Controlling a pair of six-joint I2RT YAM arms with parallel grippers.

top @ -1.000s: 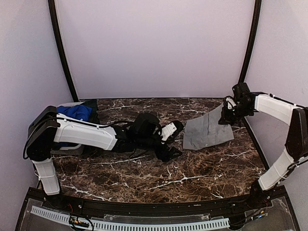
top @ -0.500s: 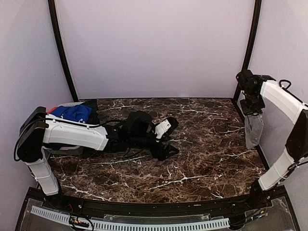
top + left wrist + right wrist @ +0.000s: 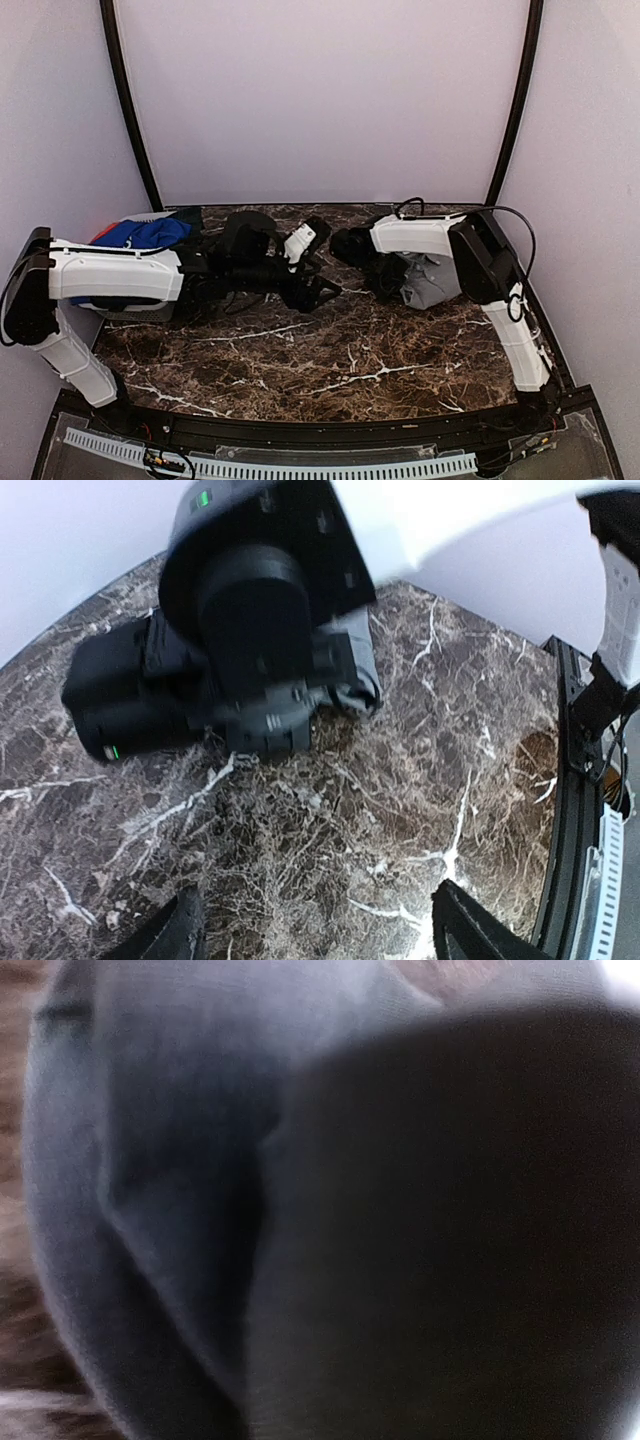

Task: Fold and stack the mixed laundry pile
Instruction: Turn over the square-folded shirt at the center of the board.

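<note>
**Top external view.** Worktop (image 3: 340, 350): glossy brown marble-pattern slab with white veining. Plain pale lilac walls stand behind it, with two black curved posts at the rear corners.
- Mixed laundry pile (image 3: 150, 232): far-left rear of the worktop, behind the left arm. It is a soft crumpled heap — a royal-blue T-shirt on top, a red-orange sliver at its left edge and dark cloth (image 3: 190, 216) at its right.
- Grey shirt (image 3: 435, 280): apart from the pile, right of centre, bunched into a matte lump on the worktop against the right gripper (image 3: 388, 278).
- Left gripper (image 3: 318, 290): well above the worktop near centre, apart from the shirt.

**Left wrist view.** Black fingertips (image 3: 175, 935) sit at the bottom edge. The jaws are spread wide with only bare marble between them. The right arm's black wrist is ahead, with a grey fold of the shirt beside it.

**Right wrist view.** Blurred grey cloth with soft creases fills the frame, and a dark unfocused mass sits at the right. Whether the right jaws are parted or clamped cannot be told.
</note>
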